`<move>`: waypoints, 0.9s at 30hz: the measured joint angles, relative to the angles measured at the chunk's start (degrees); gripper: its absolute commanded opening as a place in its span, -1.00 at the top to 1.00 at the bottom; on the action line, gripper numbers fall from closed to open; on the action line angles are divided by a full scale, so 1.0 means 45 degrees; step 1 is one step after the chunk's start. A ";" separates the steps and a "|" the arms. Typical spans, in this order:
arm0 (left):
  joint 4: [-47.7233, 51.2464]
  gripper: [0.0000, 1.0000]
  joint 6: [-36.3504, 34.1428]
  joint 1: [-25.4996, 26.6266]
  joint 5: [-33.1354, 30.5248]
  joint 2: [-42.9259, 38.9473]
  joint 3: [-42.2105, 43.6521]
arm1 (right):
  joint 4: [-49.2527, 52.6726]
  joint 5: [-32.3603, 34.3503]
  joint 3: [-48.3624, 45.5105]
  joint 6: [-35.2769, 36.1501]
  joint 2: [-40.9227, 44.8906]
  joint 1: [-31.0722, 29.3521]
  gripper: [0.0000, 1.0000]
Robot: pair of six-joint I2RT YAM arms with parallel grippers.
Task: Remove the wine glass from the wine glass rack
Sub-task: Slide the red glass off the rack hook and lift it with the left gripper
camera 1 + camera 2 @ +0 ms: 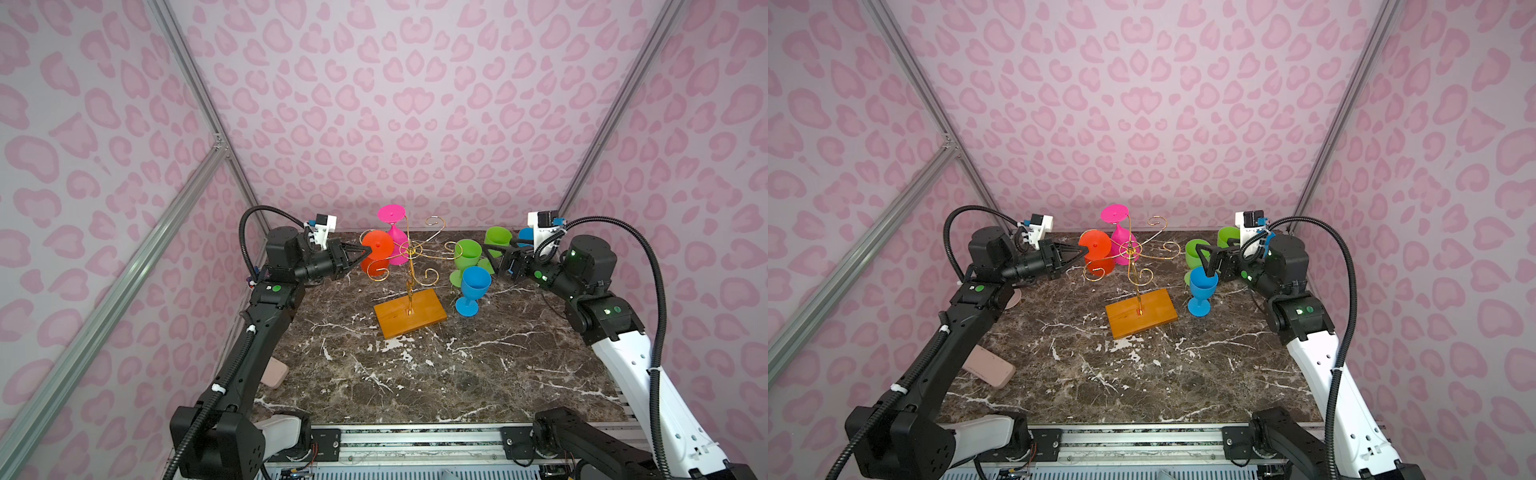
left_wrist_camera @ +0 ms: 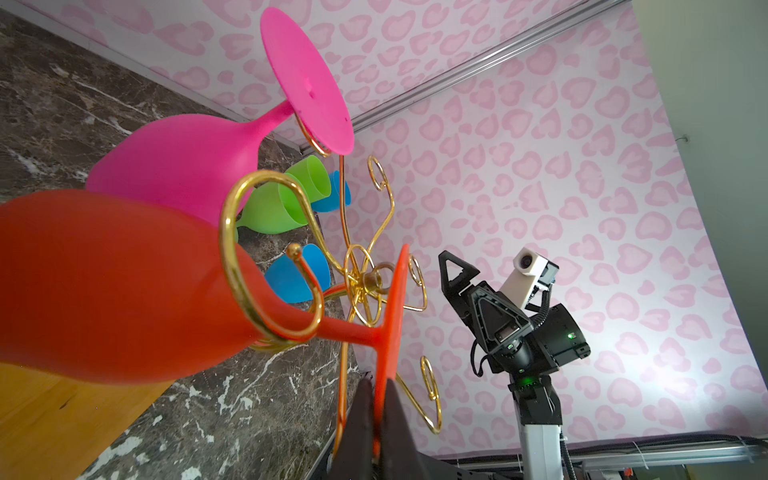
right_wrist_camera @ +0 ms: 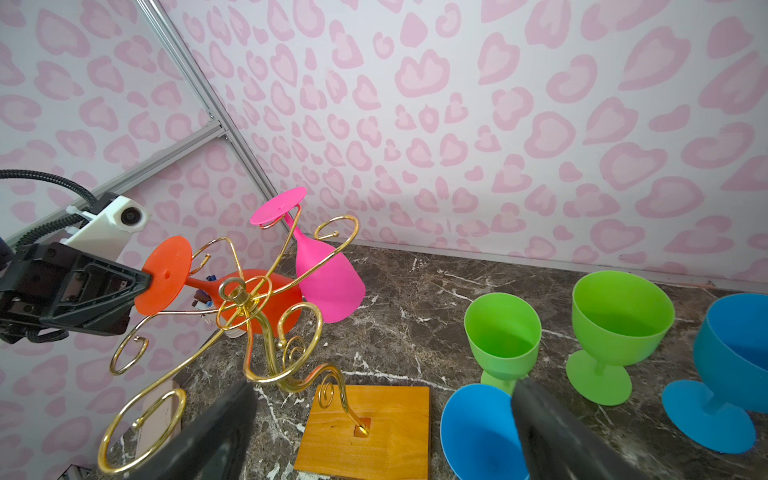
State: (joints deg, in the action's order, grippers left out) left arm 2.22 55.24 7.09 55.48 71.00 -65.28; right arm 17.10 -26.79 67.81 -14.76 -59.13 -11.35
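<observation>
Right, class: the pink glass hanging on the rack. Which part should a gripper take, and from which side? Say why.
Probably its foot, pinched at the rim, coming from outside the rack, away from its middle. The pink glass hangs bowl down, its foot a thin flat disc overhanging the wire hook; the bowl looks too wide and sits among the arms.

By its foot — left tool point(image 3: 142, 277) grips orange wine glass point(image 3: 167, 272).

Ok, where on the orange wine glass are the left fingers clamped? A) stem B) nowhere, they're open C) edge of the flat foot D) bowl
C: the left fingers pinch the foot's edge of the orange wine glass, whose stem sits in a loop of the wine glass rack.
</observation>
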 measured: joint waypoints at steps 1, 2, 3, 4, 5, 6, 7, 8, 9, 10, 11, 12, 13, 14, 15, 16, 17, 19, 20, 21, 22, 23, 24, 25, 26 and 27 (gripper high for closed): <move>0.0117 0.94 -0.0087 0.0000 0.0000 -0.0078 0.0049 | 0.0000 0.0000 0.0000 0.0000 0.0000 0.0000 -0.95; 0.0243 0.94 -0.0151 0.0000 0.0000 -0.0160 0.0102 | 0.0000 0.0000 0.0000 0.0000 0.0000 0.0000 -0.95; 0.0321 0.94 -0.0223 -0.0005 -0.0010 -0.0228 0.0160 | 0.0000 0.0000 0.0000 0.0000 0.0000 0.0000 -0.95; 0.0384 0.94 -0.0262 -0.0010 -0.0024 -0.0272 0.0204 | 0.0000 0.0000 0.0000 0.0005 0.0000 0.0000 -0.95; 0.0481 0.94 -0.0296 -0.0019 -0.0049 -0.0335 0.0243 | 0.0000 0.0000 0.0000 0.0005 0.0000 0.0000 -0.95; 0.0534 0.94 -0.0296 -0.0044 -0.0058 -0.0379 0.0257 | 0.0000 0.0000 0.0000 0.0005 0.0000 0.0000 -0.95; 0.0544 0.94 -0.0296 -0.0068 -0.0068 -0.0423 0.0262 | 0.0000 0.0000 0.0000 0.0005 0.0000 0.0000 -0.95; 0.0544 0.94 -0.0301 -0.0107 -0.0078 -0.0491 0.0262 | 0.0000 0.0000 0.0000 0.0005 0.0000 0.0000 -0.95; 0.0544 0.94 -0.0306 -0.0185 -0.0078 -0.0578 0.0287 | 0.0000 0.0000 0.0000 0.0005 0.0000 0.0000 -0.95; 0.0544 0.94 -0.0306 -0.0272 -0.0078 -0.0675 0.0330 | 0.0005 0.0000 0.0000 0.0005 0.0010 0.0000 -0.95; 0.0544 0.94 -0.0306 -0.0423 -0.0083 -0.0801 0.0403 | 0.0010 0.0000 0.0000 0.0005 0.0019 0.0000 -0.95; 0.0544 0.94 -0.0301 -0.0588 -0.0087 -0.0933 0.0495 | 0.0015 0.0000 0.0000 0.0005 0.0029 0.0000 -0.95; 0.0554 0.94 -0.0296 -0.0729 -0.0092 -0.1025 0.0568 | 0.0015 0.0000 0.0000 0.0005 0.0039 0.0000 -0.95; 0.0554 0.94 -0.0296 -0.0928 -0.0087 -0.1146 0.0665 | 0.0024 0.0000 0.0000 0.0005 0.0049 0.0000 -0.95; 0.0568 0.94 -0.0291 -0.1112 -0.0078 -0.1258 0.0753 | 0.0039 0.0000 0.0000 0.0005 0.0049 0.0000 -0.95; 0.0568 0.94 -0.0291 -0.1297 -0.0049 -0.1370 0.0840 | 0.0053 0.0000 0.0000 0.0005 0.0049 0.0000 -0.95; 0.0583 0.94 -0.0282 -0.1452 -0.0019 -0.1496 0.0918 | 0.0083 0.0000 0.0000 0.0005 0.0049 0.0000 -0.95; 0.0627 0.94 -0.0228 -0.1749 0.0068 -0.1753 0.1030 | 0.0102 0.0000 0.0000 0.0005 0.0049 0.0000 -0.95; 0.0631 0.94 -0.0204 -0.1860 0.0165 -0.1899 0.1083 | 0.0107 0.0000 0.0000 0.0005 0.0049 0.0000 -0.95; 0.0636 0.94 -0.0194 -0.1996 0.0301 -0.2045 0.1141 | 0.0107 0.0000 0.0000 0.0005 0.0049 0.0000 -0.95; 0.0651 0.94 -0.0194 -0.2137 0.0413 -0.2176 0.1195 | 0.0112 0.0000 0.0000 0.0005 0.0049 0.0000 -0.95; 0.0724 0.94 -0.0189 -0.2317 0.0568 -0.2322 0.1239 | 0.0131 0.0000 0.0000 0.0005 0.0049 0.0000 -0.95; 0.0811 0.94 -0.0180 -0.2540 0.0670 -0.2463 0.1258 | 0.0146 0.0000 0.0000 0.0005 0.0049 0.0000 -0.95; 0.0850 0.94 -0.0126 -0.2730 0.0743 -0.2565 0.1258 | 0.0155 0.0000 0.0000 0.0005 0.0049 0.0000 -0.95; 0.0865 0.94 -0.0049 -0.2997 0.0879 -0.2681 0.1253 | 0.0180 0.0000 0.0000 0.0005 0.0049 0.0000 -0.95; 0.0918 0.94 -0.0044 -0.3288 0.1020 -0.2773 0.1200 | 0.0199 -0.0005 0.0005 0.0005 0.0049 0.0000 -0.95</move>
State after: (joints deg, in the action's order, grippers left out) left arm 6.35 55.05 -7.70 60.07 58.52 -59.88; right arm 18.00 -26.81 67.83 -14.74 -58.92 -11.35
